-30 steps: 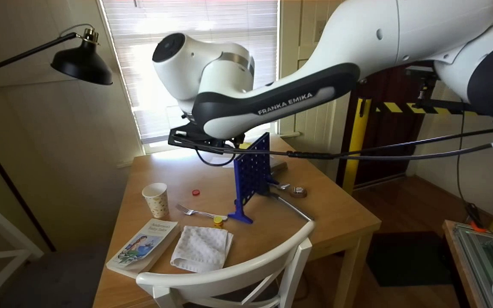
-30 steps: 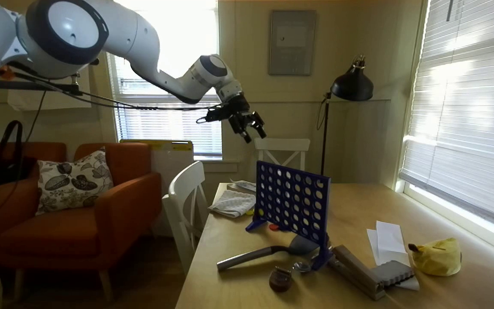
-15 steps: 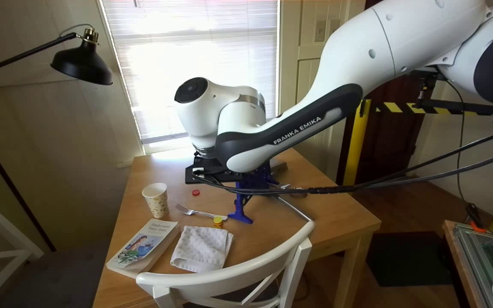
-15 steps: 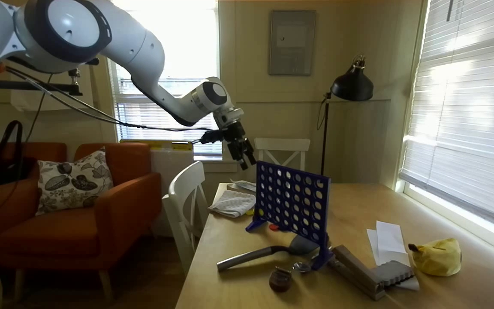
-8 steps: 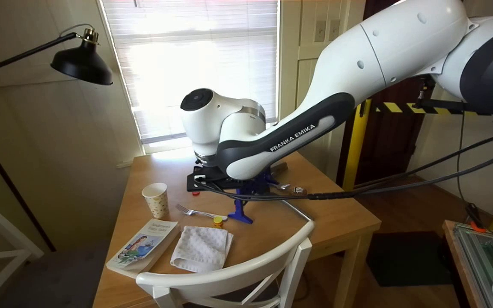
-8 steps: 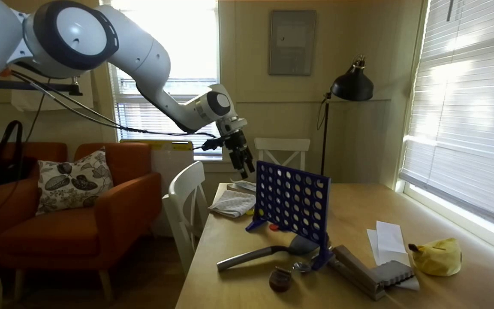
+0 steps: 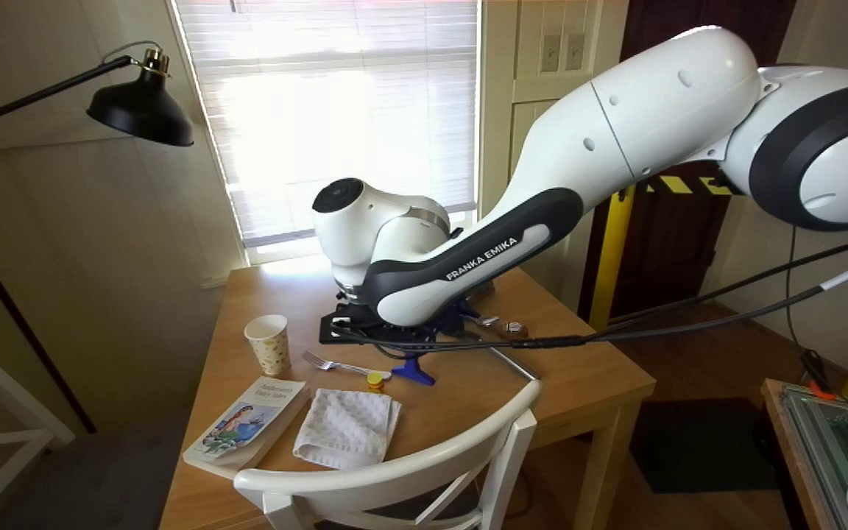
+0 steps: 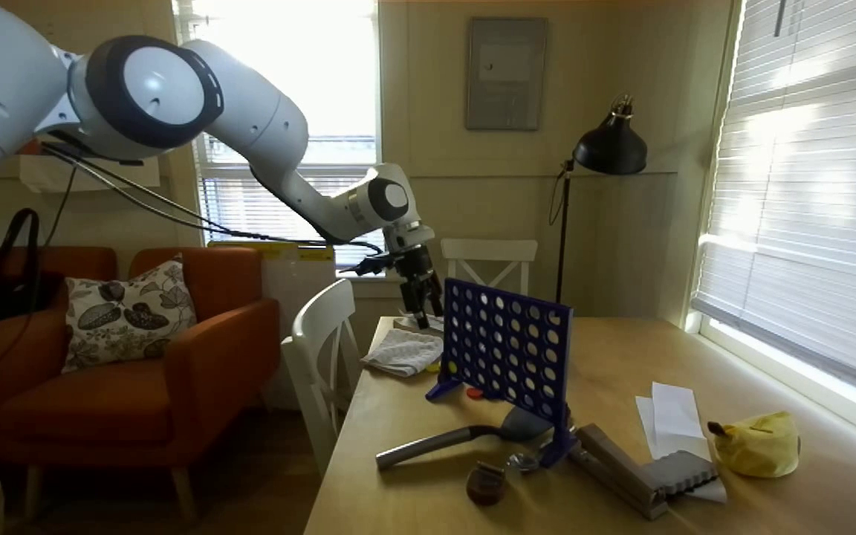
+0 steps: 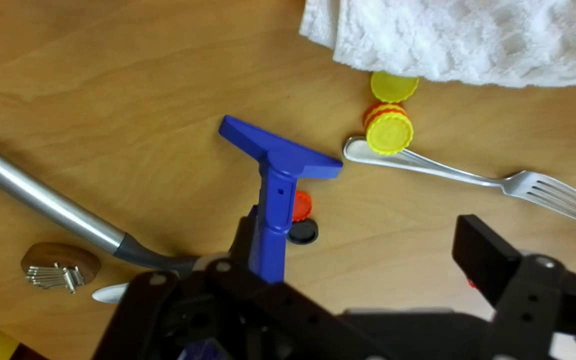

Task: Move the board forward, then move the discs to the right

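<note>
The upright blue plastic grid board stands just beside the silver metal fork, long axis roughly crosswise to it; the black two-finger gripper, spread wide, hangs on the board's fork side

Daylit white blinds hang beside a wooden table; near it stand white chairs and a black lamp, farther off, orange upholstered seating
</note>
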`<state>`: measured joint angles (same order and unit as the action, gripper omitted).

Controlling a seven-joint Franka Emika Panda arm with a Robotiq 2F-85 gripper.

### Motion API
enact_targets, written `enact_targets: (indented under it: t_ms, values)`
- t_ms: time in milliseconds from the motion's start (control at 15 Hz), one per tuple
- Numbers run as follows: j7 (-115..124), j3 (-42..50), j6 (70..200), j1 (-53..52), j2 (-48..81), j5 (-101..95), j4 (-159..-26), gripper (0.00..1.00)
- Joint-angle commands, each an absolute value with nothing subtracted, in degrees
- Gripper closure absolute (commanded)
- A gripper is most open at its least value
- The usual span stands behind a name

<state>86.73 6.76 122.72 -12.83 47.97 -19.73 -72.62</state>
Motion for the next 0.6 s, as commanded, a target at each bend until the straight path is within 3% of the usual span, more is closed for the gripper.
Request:
enact_targets:
  t_ms: [0,533]
  values:
    - [86.80,6.32,120.49,-11.97,53.89,-14.70,-64.48,0.00]
    - [85.69,6.42,122.45,-10.33,60.93,-10.41,-57.21,0.00]
